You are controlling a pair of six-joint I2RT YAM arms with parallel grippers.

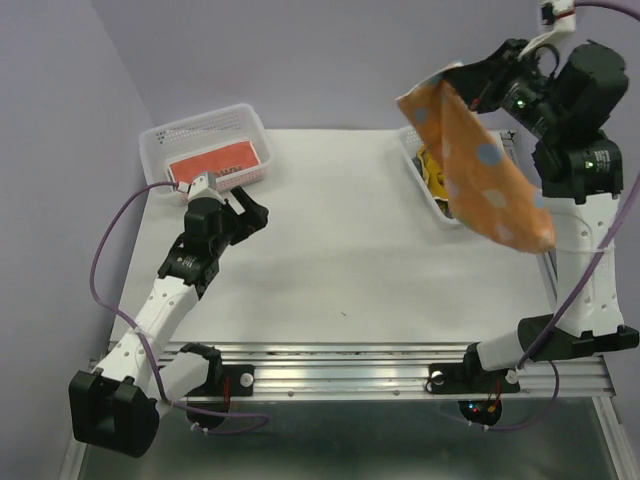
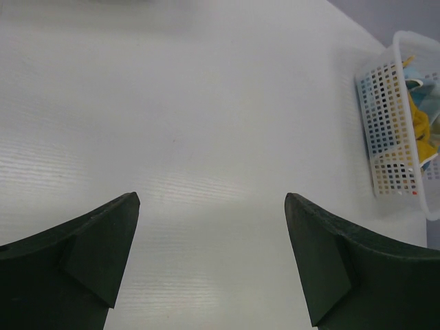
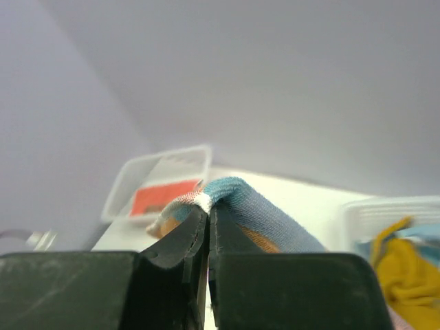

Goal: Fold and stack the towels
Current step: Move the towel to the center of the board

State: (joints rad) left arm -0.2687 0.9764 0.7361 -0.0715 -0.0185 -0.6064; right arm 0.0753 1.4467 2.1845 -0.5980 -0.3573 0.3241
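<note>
– White surface (image 1: 330,250), lilac walls (image 1: 60,120) behind it. Why is the right arm (image 1: 580,230) reared up so high at the far right?

– Judging by the task, to let the orange towel (image 1: 470,170) hang free of the right basket (image 1: 413,160) it dangles over, so it can be carried to open ground and spread. The right claw (image 3: 208,213) is pinched fully together on an edge of it, right at the hem.

– And the left arm (image 1: 160,300)?

– Low over the surface, near the left basket (image 1: 200,115), with the left claw (image 2: 212,206) spread as wide as it goes and holding nothing. It looks like a waiting post, well placed to catch a hanging corner, though that is a guess.

– How does the cloth look?

– Limp and thin, draped in one long diagonal sweep down toward the right. In the top view it is orange with pale blue dots. At the pinch, the wrist view shows a blue side and a white hem, bunched just above the fingertips.

– The other towels?

– A red-orange towel (image 1: 218,160) lies flat in the left basket, seemingly folded already. A mustard yellow towel (image 3: 402,268) sits crumpled in the right one with more cloth beside it, too bunched to tell apart.
</note>
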